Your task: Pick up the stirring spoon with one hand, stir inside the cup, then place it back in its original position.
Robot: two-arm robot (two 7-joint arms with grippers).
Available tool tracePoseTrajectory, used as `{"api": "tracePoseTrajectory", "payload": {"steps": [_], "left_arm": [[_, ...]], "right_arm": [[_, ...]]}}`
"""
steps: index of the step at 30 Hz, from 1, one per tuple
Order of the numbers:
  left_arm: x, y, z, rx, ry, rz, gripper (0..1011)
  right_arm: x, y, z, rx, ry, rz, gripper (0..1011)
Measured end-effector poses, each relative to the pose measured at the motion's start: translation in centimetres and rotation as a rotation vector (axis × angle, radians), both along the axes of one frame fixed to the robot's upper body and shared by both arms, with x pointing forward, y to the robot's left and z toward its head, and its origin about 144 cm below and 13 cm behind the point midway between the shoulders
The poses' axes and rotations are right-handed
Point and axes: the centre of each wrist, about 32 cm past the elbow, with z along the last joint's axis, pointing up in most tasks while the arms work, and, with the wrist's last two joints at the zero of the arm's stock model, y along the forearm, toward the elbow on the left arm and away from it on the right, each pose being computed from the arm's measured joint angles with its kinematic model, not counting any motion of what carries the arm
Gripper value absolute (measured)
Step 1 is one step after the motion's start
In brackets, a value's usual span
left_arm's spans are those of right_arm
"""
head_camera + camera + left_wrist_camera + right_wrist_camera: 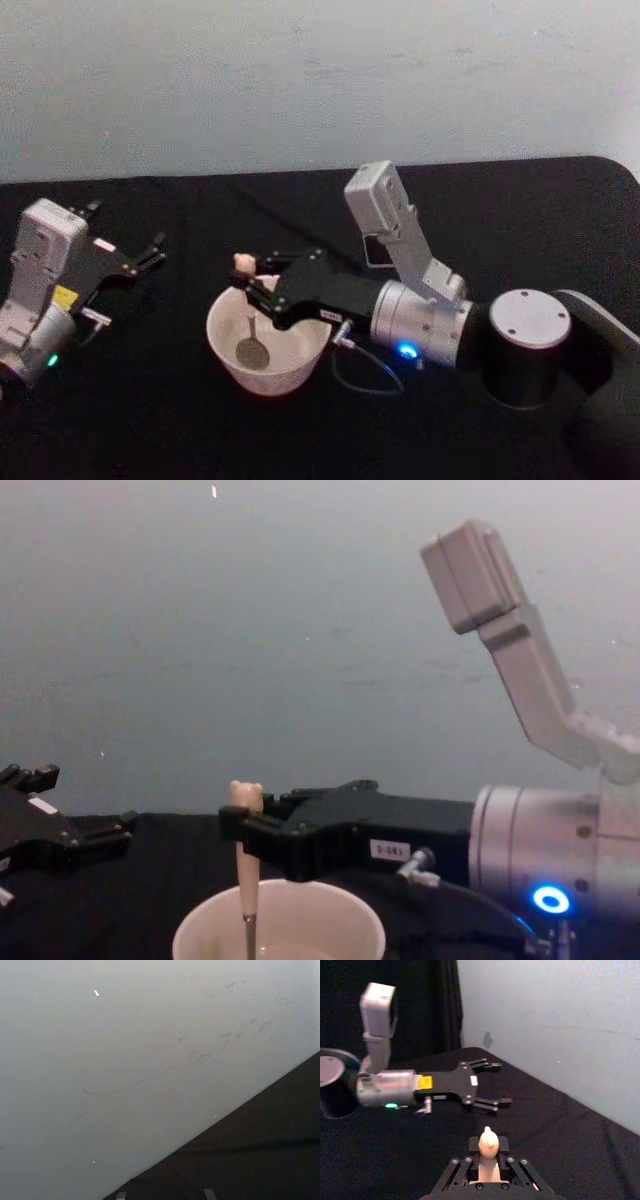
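My right gripper is pinching the stirring spoon just under the bear head. Spoon is near upright, bowl down inside the cup, slightly 9 o'clock of centre; probably on the floor, hard to tell. Pickup done, stirring stage, put-back left. Left gripper idle, fingers spread, at the cup's 9 o'clock, well apart.

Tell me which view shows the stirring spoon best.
Head view: the stirring spoon appears whole, bowl inside the cup, handle held by the right pincer. Chest view gives its handle and neck from the side; right wrist view, its bear-head top.
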Motion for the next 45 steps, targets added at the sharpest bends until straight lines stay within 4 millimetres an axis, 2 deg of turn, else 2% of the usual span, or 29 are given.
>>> {"api": "tracePoseTrajectory", "payload": {"steps": [10, 20, 33, 39, 45], "left_arm": [[0.0, 0.0, 0.0, 0.0, 0.0, 0.0, 1001], [0.0, 0.0, 0.0, 0.0, 0.0, 0.0, 1001], [0.0, 0.0, 0.0, 0.0, 0.0, 0.0, 1001], [0.0, 0.0, 0.0, 0.0, 0.0, 0.0, 1002], [0.0, 0.0, 0.0, 0.0, 0.0, 0.0, 1001]], "right_arm": [[1.9, 0.1, 0.3, 0.001, -0.018, -0.066, 212], [2.8, -1.1, 0.4, -0.024, -0.038, -0.108, 212], [0.4, -4.9, 0.9, -0.037, -0.031, -0.063, 211], [-1.1, -5.6, 1.1, -0.028, -0.01, -0.004, 211], [-2.0, -5.2, 1.0, -0.026, 0.001, 0.045, 211]]}}
